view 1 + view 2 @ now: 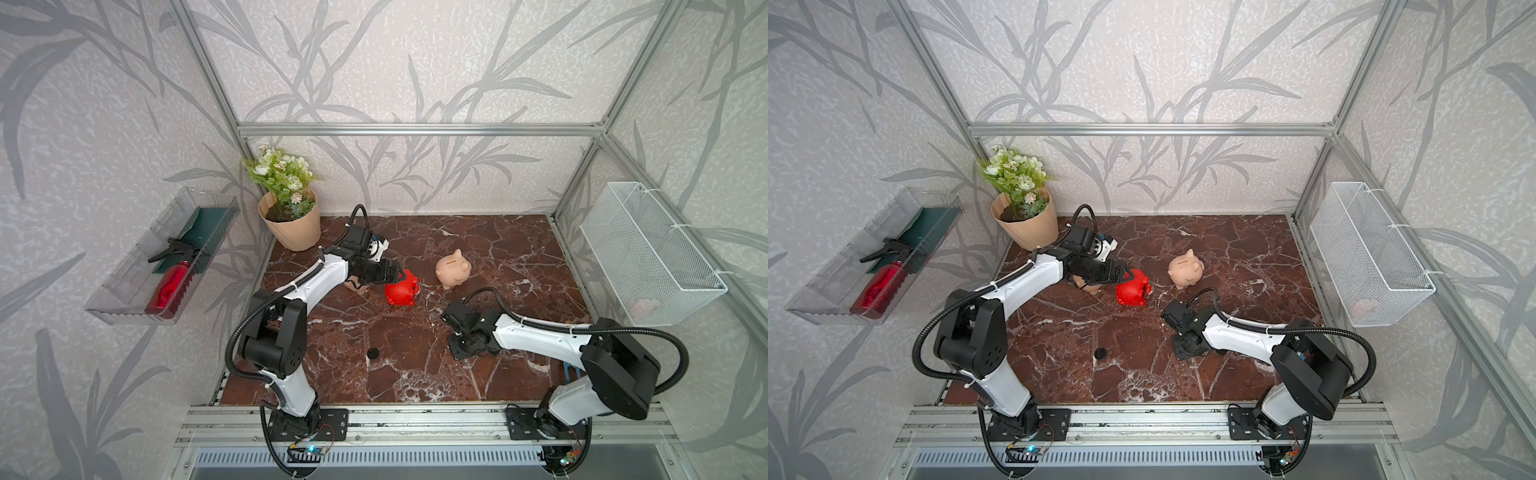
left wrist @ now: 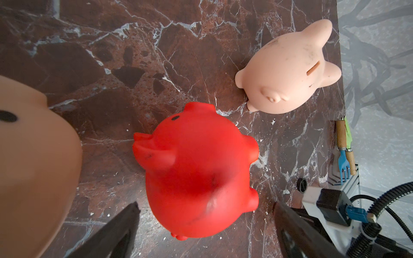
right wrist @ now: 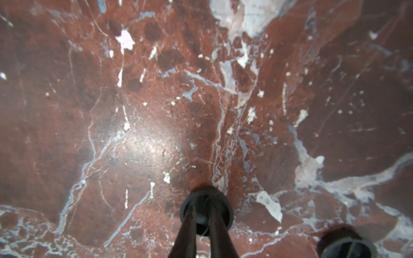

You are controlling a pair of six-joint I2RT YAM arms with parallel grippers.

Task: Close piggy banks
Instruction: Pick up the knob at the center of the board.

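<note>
Left arm stretched far and rightward, elbow high, wrist bent down. The left tool [image 2: 205, 203] has its fingers apart, straddling the red pig [image 1: 401, 289] without touching it. Right arm low, reaching left. The right tool [image 3: 202, 208] points straight down, fingers pinched together on a black disc [image 3: 206, 193] flat on the table [image 1: 498, 249]. Open marble between the arms, one loose disc [image 1: 372, 353] lying in it; flowerpot [image 1: 291, 228] crowds the far-left corner. The red pig sits mid-table, glossy, seemingly on its side. Just right of it a peach pig [image 1: 453, 269], slot up. A second peach pig [image 1: 357, 286] mostly hidden under the left arm
</note>
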